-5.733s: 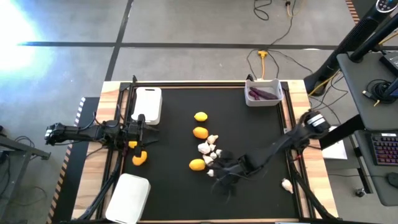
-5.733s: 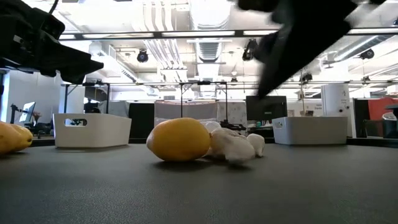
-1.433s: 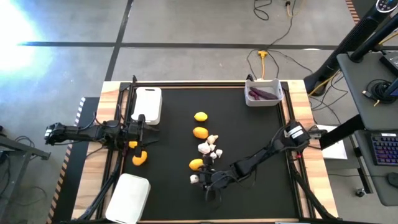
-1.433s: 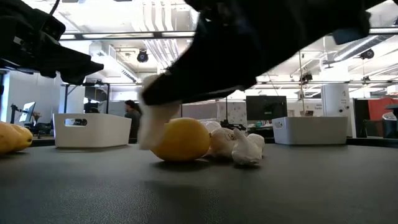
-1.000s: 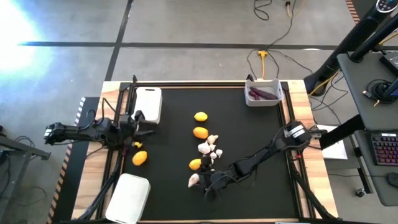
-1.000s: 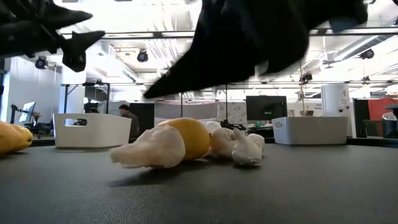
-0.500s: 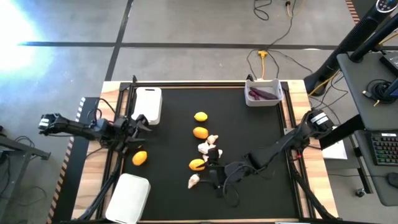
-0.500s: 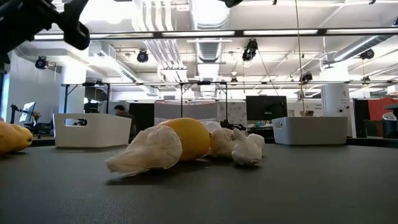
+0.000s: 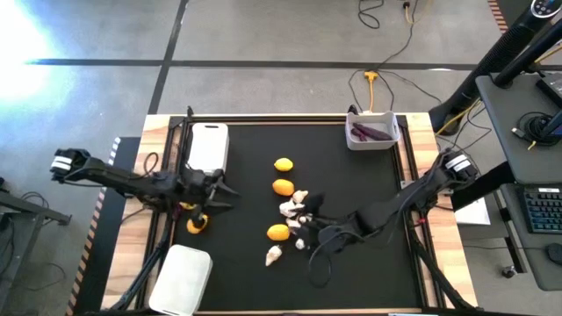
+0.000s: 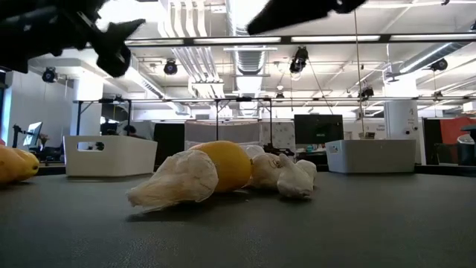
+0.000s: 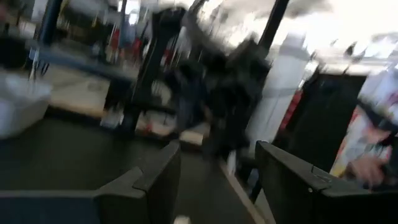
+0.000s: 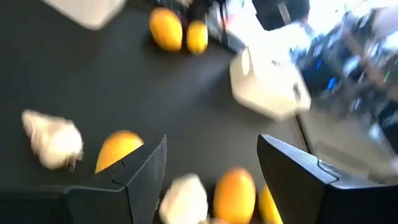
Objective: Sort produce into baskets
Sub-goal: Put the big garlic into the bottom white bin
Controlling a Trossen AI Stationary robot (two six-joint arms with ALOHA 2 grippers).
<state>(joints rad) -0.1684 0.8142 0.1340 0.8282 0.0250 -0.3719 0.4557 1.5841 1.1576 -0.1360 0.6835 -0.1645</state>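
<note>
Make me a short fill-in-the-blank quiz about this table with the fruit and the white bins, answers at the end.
1. The bin at the table's far right corner holds dark ____ pieces.
2. The number of white bins on the table is ____.
3. The right gripper hangs over the cluster of ____ lumpy pieces at mid-table.
4. Both grippers, the left gripper included, hold ____.

Missing words: purple; three; whitish; nothing
</note>
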